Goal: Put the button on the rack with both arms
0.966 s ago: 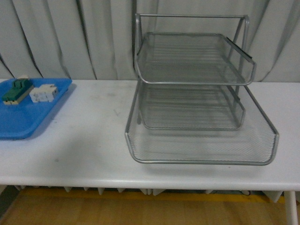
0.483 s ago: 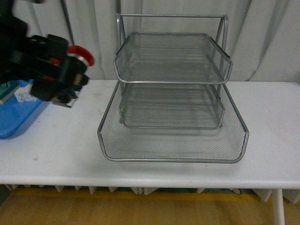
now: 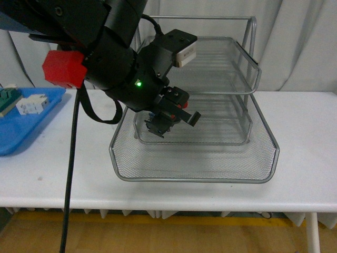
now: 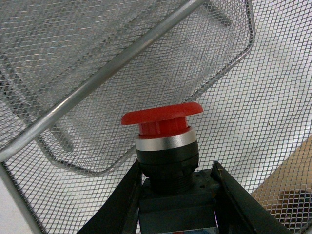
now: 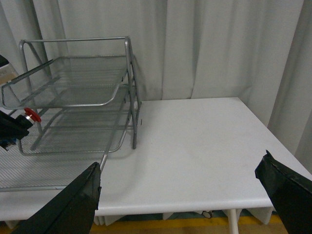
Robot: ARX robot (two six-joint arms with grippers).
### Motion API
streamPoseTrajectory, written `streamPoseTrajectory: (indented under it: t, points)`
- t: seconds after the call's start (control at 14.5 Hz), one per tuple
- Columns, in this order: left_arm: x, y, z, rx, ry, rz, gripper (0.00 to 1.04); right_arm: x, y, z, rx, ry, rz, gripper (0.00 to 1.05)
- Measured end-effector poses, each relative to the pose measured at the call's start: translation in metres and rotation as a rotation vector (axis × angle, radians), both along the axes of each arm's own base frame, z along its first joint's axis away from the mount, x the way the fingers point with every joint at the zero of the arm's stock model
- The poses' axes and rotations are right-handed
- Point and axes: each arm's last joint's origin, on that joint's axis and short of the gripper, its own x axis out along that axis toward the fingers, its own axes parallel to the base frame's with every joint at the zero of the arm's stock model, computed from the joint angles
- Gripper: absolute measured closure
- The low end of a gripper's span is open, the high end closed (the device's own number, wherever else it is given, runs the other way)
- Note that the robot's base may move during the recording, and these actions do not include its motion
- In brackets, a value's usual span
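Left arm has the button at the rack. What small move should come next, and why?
Probably lower the left gripper a little toward the bottom mesh of the rack before opening. Its jaws are shut on the button, which appears to hang above that mesh, in front of the middle level's rim, resting on nothing. Releasing from here would likely let it drop and tumble.

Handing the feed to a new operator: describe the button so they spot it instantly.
Find the silver wire rack on the white table. The left gripper holds the button over its bottom tray. Unlike the green block and white block on the blue tray, it has a red mushroom cap over a silver ring.
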Motion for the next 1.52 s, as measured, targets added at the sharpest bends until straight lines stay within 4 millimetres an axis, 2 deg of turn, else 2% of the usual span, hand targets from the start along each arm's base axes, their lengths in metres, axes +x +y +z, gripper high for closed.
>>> streamPoseTrajectory:
  t: [0.21,0.28,0.34,0.48,0.62,0.69,0.83,1.17,1.24,1.31,1.38,1.45,1.52]
  points:
    - [0.011,-0.010,-0.011,0.030,0.015,0.004,0.69,0.000,0.000,0.000,0.000,0.000,0.000,0.06]
    - [0.018,-0.013,-0.028,0.057,0.061,0.016,0.69,0.000,0.000,0.000,0.000,0.000,0.000,0.06]
    - [0.018,-0.013,-0.029,0.053,0.070,0.018,0.53,0.000,0.000,0.000,0.000,0.000,0.000,0.06]
    - [0.014,-0.012,-0.023,0.020,0.057,-0.002,0.32,0.000,0.000,0.000,0.000,0.000,0.000,0.06]
    - [0.000,-0.007,-0.006,-0.014,0.041,-0.014,0.12,0.000,0.000,0.000,0.000,0.000,0.000,0.06]
    - [-0.006,-0.005,0.005,-0.052,0.030,-0.019,0.05,0.000,0.000,0.000,0.000,0.000,0.000,0.06]
    - [-0.034,0.008,0.052,-0.201,-0.116,-0.049,0.07,0.000,0.000,0.000,0.000,0.000,0.000,0.06]
    - [-0.065,0.032,0.088,-0.310,-0.310,-0.008,0.08,0.000,0.000,0.000,0.000,0.000,0.000,0.06]
    - [-0.072,0.039,0.093,-0.358,-0.517,0.194,0.18,0.000,0.000,0.000,0.000,0.000,0.003,0.06]
    - [-0.081,0.053,0.084,-0.377,-0.607,0.367,0.27,0.000,0.000,0.000,0.000,0.000,0.003,0.06]
    - [-0.096,0.071,0.063,-0.370,-0.642,0.522,0.37,0.000,0.000,0.000,0.000,0.000,0.003,0.06]
    - [-0.110,0.090,0.048,-0.365,-0.655,0.602,0.48,0.000,0.000,0.000,0.000,0.000,0.003,0.06]
    - [-0.123,0.104,0.043,-0.377,-0.677,0.634,0.59,0.000,0.000,0.000,0.000,0.000,0.003,0.06]
